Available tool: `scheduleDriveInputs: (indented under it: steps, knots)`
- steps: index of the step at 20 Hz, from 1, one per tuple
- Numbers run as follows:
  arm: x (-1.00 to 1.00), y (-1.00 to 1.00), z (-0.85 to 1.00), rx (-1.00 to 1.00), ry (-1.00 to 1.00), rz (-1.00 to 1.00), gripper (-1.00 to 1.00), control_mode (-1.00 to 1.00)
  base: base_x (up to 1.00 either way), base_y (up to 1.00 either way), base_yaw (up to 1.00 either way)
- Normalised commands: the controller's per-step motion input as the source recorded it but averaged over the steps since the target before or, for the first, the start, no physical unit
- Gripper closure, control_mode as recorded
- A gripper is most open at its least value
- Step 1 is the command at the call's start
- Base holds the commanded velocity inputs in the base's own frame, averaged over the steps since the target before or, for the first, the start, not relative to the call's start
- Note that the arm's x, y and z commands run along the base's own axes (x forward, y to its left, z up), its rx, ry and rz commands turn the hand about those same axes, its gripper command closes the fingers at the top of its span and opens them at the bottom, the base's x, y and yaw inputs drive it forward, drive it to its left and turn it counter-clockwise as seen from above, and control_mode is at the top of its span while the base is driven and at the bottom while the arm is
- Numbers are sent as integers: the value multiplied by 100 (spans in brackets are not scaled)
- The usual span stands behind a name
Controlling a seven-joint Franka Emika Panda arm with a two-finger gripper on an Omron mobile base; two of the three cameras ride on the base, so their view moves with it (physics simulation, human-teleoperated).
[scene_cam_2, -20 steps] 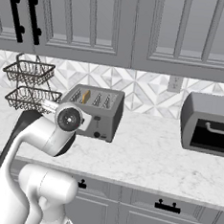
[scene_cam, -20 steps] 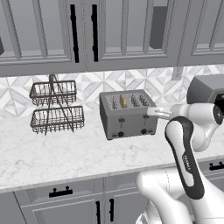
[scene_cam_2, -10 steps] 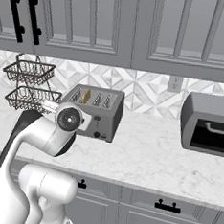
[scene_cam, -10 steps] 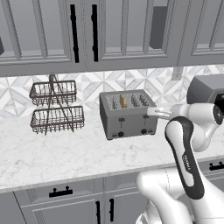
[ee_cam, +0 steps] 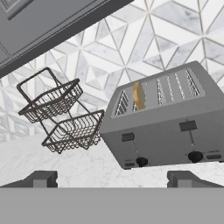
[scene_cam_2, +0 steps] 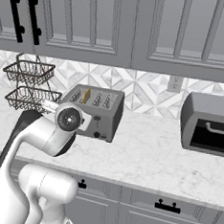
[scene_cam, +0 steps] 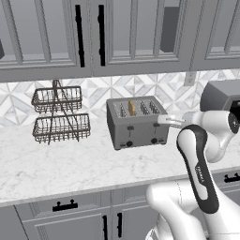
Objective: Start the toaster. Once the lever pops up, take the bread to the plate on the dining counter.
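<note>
Tiled wall behind marble bench (scene_cam: pixel 70 168). Toaster (ee_cam: pixel 168 122) sits on bench, straight ahead of claw (ee_cam: pixel 113 178). Claw wide open, holds nothing. Bread (ee_cam: pixel 139 95) stands in second slot. Left lever (ee_cam: pixel 127 137) up high, needs push down.

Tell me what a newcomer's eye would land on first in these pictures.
The grey toaster stands mid-counter against the patterned tiles, with an orange-brown bread slice sticking up from its second slot from the left. To its left is a two-tier wire basket. The hand is open, apart from the toaster and facing its front.
</note>
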Motion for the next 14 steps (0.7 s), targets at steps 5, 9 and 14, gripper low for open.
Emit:
scheduleDriveInputs:
  steps: [5,9,14]
  knots:
    - [0,0,0,0,0,0,-100,-100,0,0,0]
    - [0,0,0,0,0,0,-100,-100,0,0,0]
    - [0,2,0,-7,0,-1,-100,-100,0,0,0]
